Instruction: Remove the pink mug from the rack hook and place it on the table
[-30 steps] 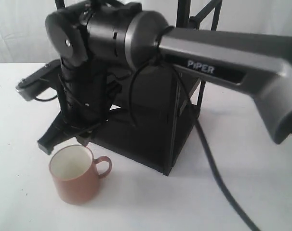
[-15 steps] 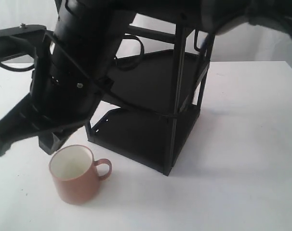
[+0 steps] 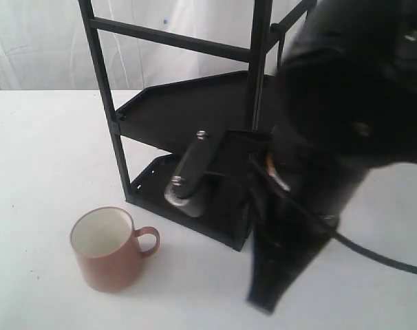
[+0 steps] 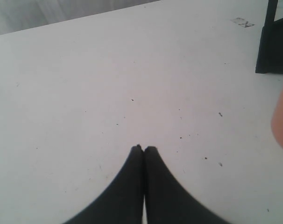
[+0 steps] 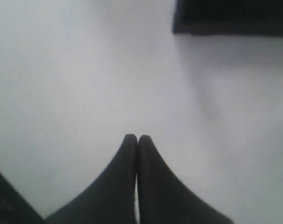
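We list: 1 pink mug (image 3: 107, 251) upright on table (image 3: 43, 151) near rack (image 3: 188, 103); left hand (image 4: 144, 148), right hand (image 5: 137, 136) clenched empty; blurred shape, probably right arm (image 3: 346, 103).

- table (image 3: 43, 137): plain white worktop with a few small dark specks.
- rack (image 3: 188, 103): black frame, standing upright toward the far edge.
- pink mug (image 3: 107, 251): upright, mouth up, near the rack's base but apart from it, farther from the far edge.

No text, brand, number or sign could be read anywhere. A small dark mark (image 4: 242, 22) on the bench (image 4: 109, 70), seen from the left wrist, was too blurred to make out.
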{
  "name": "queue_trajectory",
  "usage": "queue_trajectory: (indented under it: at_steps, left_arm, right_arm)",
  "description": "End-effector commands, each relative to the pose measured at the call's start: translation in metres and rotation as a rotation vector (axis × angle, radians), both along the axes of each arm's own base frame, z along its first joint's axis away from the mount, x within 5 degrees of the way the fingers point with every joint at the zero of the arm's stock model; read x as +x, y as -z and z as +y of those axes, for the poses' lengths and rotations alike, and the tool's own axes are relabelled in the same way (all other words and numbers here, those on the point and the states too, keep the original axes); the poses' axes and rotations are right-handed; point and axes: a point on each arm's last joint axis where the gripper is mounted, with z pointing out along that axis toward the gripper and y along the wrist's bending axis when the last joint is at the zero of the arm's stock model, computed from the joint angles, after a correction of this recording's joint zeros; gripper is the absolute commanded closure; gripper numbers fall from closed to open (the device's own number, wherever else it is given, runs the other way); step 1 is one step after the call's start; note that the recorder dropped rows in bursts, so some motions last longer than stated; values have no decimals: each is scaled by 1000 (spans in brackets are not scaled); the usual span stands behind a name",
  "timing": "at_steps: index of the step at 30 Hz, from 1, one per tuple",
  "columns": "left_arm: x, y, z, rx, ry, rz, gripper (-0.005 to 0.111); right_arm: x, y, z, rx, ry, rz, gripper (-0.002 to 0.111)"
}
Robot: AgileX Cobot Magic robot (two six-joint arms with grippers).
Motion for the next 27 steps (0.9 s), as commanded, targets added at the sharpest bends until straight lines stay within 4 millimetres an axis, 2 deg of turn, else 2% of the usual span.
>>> queue_trajectory:
  at_steps: [1,5,7,9,13,17,20,23,27]
  left_arm:
    - [0,0,-1,-6,6,-6,107]
    - [0,0,-1,-6,6,-6,107]
    - [0,0,-1,-6,6,-6,107]
    - [0,0,-1,-6,6,-6,107]
    - [0,0,-1,-6,6,-6,107]
    - [0,0,-1,-6,6,-6,107]
    - [0,0,-1,-6,6,-6,107]
    - [0,0,-1,-6,6,-6,107]
    - [0,0,-1,-6,6,-6,107]
  right_arm:
    - [17,0,-66,-127,183,-197,108]
    - [52,-4,-140,-298,512,-402,108]
    - [64,-6,-175,-301,724,-440,108]
    - [79,-3,-201,-159,897,-475,108]
    - [88,22,-230,132,1226,-344,108]
    - [85,36,-242,146,1308,-287,108]
    - [77,36,-244,179,1263,-374,108]
    - [57,26,-236,382,1149,-571,108]
    - [17,2,-219,706,892,-868,108]
